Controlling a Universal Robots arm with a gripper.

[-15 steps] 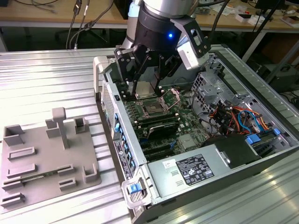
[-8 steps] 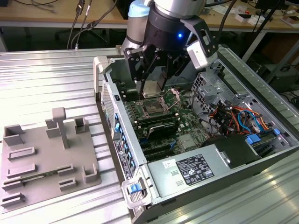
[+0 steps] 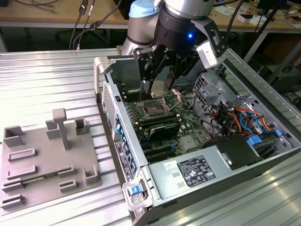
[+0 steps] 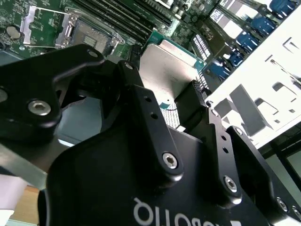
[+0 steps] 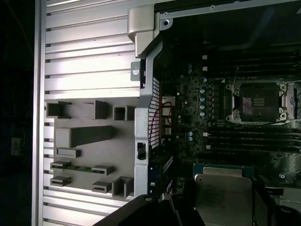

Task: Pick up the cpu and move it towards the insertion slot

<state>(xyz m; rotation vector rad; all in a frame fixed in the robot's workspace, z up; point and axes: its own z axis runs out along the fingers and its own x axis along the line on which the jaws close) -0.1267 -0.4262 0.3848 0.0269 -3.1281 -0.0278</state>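
Silvery metal faces the cameras on the cpu (image 3: 160, 88), a flat square chip with a thin greenish rim, which hangs in the air inside the open computer case (image 3: 109, 94), pinched on two opposite edges by the gripper (image 3: 159, 88). In the second wrist view the cpu (image 4: 167, 70) sits between the black fingers (image 4: 190, 106), whose pads press against its sides; in the first wrist view the cpu (image 5: 222, 195) shows tight against the dark finger structure (image 5: 186, 197). Just below and slightly toward the exterior view's left of the chip lies the insertion slot (image 3: 157, 108), a square socket with a dark centre and a silver frame, its load plate (image 3: 175, 98) tipped up and open. The chip is near the socket but apart from it, not seated. In both wrist views the insertion slot (image 5: 257, 102) (image 4: 89, 34) is uncovered on the green motherboard (image 3: 188, 123), with long black memory slots (image 3: 162, 126) just beside it. Further toward the exterior view's right, coloured cables (image 3: 237, 117) run through the case. Well apart, toward the exterior view's left, a grey plastic tray (image 3: 42, 176) with raised blocks rests on the ribbed metal table (image 3: 42, 80).
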